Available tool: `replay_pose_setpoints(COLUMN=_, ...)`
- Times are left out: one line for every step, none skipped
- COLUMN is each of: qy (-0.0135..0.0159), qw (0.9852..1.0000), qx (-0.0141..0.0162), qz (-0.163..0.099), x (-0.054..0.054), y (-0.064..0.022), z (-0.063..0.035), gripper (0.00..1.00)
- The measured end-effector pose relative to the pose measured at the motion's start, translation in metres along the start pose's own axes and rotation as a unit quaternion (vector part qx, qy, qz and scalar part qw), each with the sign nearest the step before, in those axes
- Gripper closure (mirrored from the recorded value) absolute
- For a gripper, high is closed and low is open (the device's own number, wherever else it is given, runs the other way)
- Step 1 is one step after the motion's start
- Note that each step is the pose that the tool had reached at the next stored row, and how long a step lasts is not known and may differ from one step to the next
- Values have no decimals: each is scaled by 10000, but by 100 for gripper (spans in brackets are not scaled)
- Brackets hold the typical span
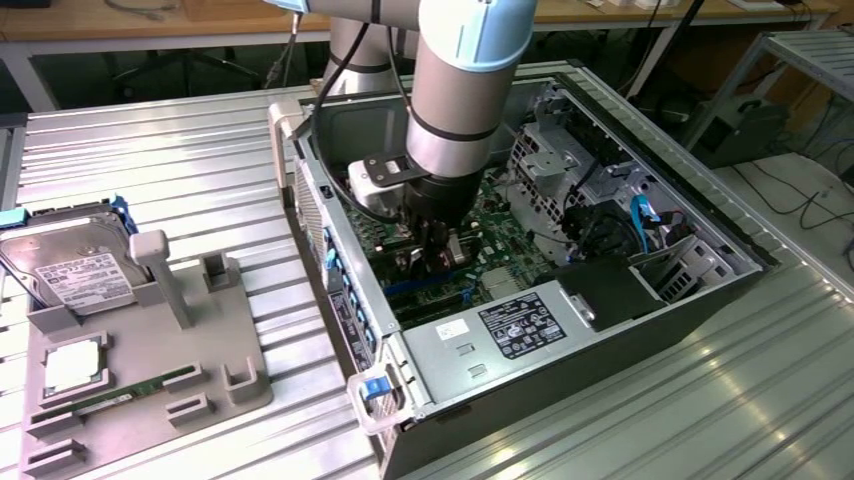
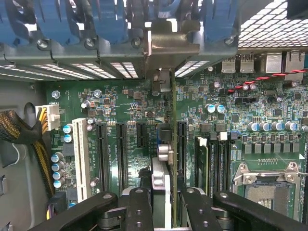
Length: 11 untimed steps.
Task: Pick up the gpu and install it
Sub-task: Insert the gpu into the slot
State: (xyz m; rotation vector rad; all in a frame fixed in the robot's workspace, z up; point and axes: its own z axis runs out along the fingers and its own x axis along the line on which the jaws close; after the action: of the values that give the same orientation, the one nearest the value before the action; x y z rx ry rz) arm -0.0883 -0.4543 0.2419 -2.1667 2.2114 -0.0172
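My gripper (image 1: 441, 232) is down inside the open computer case (image 1: 641, 330), over the green motherboard (image 1: 501, 245). In the wrist view the gripper (image 2: 161, 204) is shut on the gpu (image 2: 161, 175), which I see edge-on between the black fingers (image 2: 138, 209). The card stands upright along the row of black expansion slots (image 2: 121, 156). Its silver end bracket (image 2: 166, 50) reaches the case's rear slot openings, under the blue latches (image 2: 91, 21). Whether the card's edge sits in a slot is hidden by the card itself.
A grey parts tray (image 1: 227, 340) lies at the exterior view's left with a silver hard drive (image 1: 74, 275), a processor (image 1: 74, 368) and a green memory stick (image 1: 120, 392). Inside the case are a CPU socket (image 2: 269, 185), braided cables (image 2: 17, 132) and a power supply (image 1: 514, 325).
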Motion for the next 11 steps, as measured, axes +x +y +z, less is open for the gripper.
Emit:
replay_pose_setpoints(qy=0, qw=10000, qx=0, qz=0, x=0, y=0, z=4, gripper=72)
replay_pose_setpoints(qy=1, qw=10000, qx=0, qz=0, x=0, y=0, z=8, gripper=72)
replay_pose_setpoints(qy=2, qw=10000, qx=-1, qz=0, x=0, y=0, z=10, gripper=72)
replay_pose_setpoints(qy=2, qw=10000, qx=-1, qz=0, x=0, y=0, z=12, gripper=72)
replay_pose_setpoints(qy=2, qw=10000, qx=-1, qz=0, x=0, y=0, z=13, gripper=72)
replay_pose_setpoints(qy=1, qw=10000, qx=-1, qz=0, x=0, y=1, z=16, gripper=72)
replay_pose_setpoints(qy=1, qw=10000, qx=0, qz=0, x=0, y=1, z=18, gripper=72)
replay_pose_setpoints(qy=1, qw=10000, qx=0, qz=0, x=0, y=1, z=20, gripper=72)
replay_pose_setpoints(qy=1, qw=10000, qx=0, qz=0, x=0, y=1, z=22, gripper=72)
replay_pose_setpoints(qy=1, qw=10000, qx=0, qz=0, x=0, y=2, z=27, gripper=72)
replay_pose_setpoints(qy=2, qw=10000, qx=-1, qz=0, x=1, y=2, z=30, gripper=72)
